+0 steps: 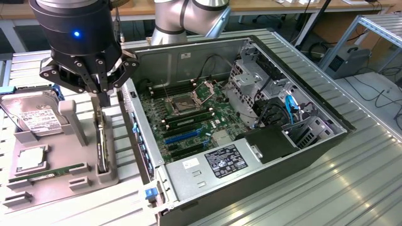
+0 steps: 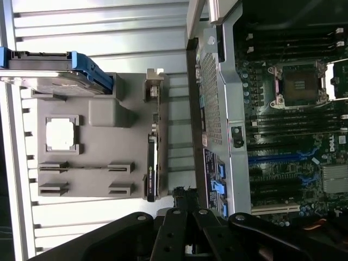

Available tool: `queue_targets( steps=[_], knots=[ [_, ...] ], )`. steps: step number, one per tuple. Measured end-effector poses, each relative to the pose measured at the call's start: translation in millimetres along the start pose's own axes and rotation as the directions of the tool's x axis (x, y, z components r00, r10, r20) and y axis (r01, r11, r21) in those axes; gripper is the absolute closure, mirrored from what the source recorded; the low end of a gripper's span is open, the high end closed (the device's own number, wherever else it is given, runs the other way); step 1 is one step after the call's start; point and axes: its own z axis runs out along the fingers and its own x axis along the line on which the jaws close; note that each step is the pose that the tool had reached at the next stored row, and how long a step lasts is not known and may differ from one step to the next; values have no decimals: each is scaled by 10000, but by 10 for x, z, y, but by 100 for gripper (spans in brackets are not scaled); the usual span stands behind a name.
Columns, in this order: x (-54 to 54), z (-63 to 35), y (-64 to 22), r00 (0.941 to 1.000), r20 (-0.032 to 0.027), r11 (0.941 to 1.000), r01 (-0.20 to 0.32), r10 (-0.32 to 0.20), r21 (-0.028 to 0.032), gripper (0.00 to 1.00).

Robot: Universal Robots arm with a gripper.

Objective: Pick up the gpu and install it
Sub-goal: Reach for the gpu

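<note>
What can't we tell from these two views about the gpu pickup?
- Contact: in the exterior view the pincer tips run into the top edge of the gpu; touching or apart, cannot tell.
- gpu faces: it stands edge-on in the gray holder, so both faces are hidden.
- Hard drive: cut off by the exterior view's left edge.
- Motherboard: cut off by the wrist picture's edge.

The gpu [image 1: 100, 141] stands edge-on, both faces hidden; the hard drive [image 1: 31, 120] label's print is too small to read.
</note>
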Motion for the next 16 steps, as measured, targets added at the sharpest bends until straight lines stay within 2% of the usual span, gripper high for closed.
queue_targets(
  steps=[16],
  knots=[
    [-3,24,-53,10000,1,10000,0,0,6,89]
  ],
)
